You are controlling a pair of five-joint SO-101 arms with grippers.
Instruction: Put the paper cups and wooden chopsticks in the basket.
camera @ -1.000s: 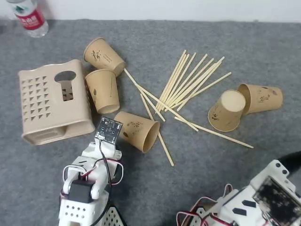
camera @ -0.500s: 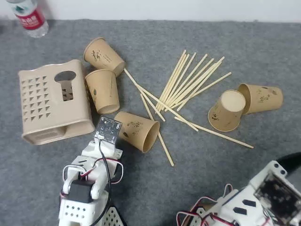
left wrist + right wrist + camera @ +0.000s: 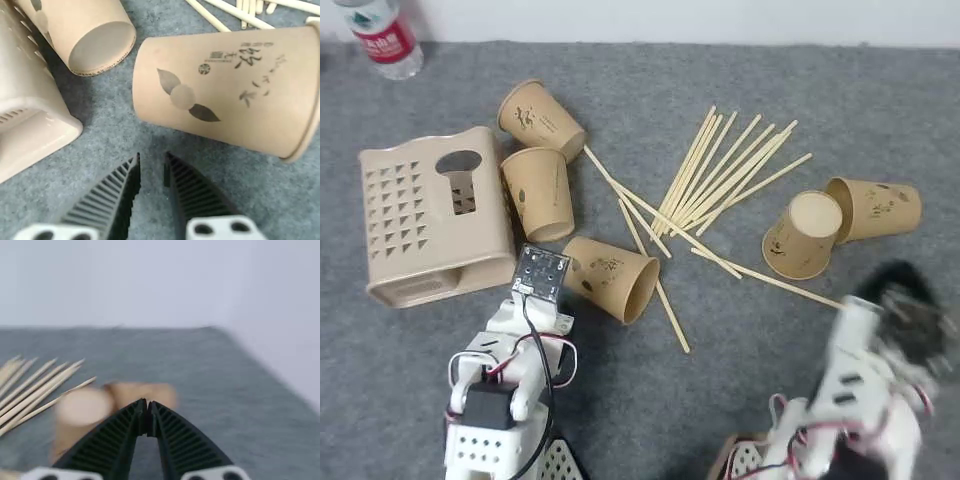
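Okay, high view: basket (image 3: 430, 215) is lying on its side on the grey mat (image 3: 770, 80), paper cups (image 3: 542, 190) and chopsticks (image 3: 705, 190) lying outside it. Left wrist: my left gripper (image 3: 151, 162) is hovering beside the nearest cup (image 3: 225, 95), jaws slightly parted, gripping nothing. Right wrist: my right gripper (image 3: 147, 407) is facing two far cups (image 3: 85, 410), jaws closed, empty.

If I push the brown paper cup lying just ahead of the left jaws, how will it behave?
The brown paper cup would probably roll, curving, since it lies sideways and tapers toward its base. Thin paper walls suggest it's light and may dent under a hard squeeze.
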